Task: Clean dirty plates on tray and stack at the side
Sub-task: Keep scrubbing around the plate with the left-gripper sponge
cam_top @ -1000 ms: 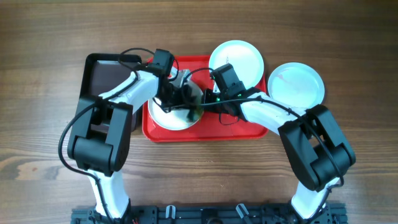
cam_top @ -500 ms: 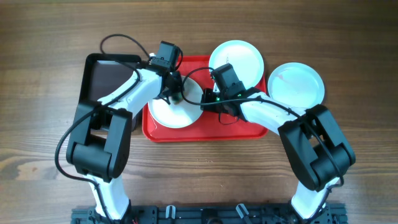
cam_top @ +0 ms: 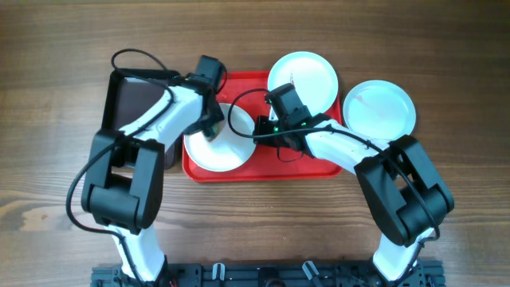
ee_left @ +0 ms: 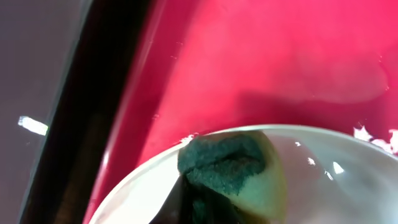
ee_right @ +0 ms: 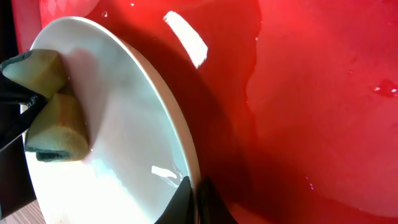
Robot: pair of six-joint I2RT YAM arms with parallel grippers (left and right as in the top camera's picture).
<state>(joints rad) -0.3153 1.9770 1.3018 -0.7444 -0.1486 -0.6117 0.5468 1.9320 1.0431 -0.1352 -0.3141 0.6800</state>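
The left tool (cam_top: pixel 209 130) has moved left across the plate (cam_top: pixel 227 151), clamping the sponge (ee_left: pixel 227 165). The right tool (ee_right: pixel 194 200), mostly cut off, pinches this plate's rim above the tray (cam_top: pixel 263 171).

We find the red tray (cam_top: pixel 271 171) near the tabletop's middle. One white plate (cam_top: pixel 223 147) tilts inside it, a second plate (cam_top: pixel 312 73) overlaps its far rim, and a third plate (cam_top: pixel 381 108) lies toward the right edge.

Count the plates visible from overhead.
3 plates: one on the tray's left half, sponge against it; one overlapping the tray's far right corner; one on the table right of the tray.
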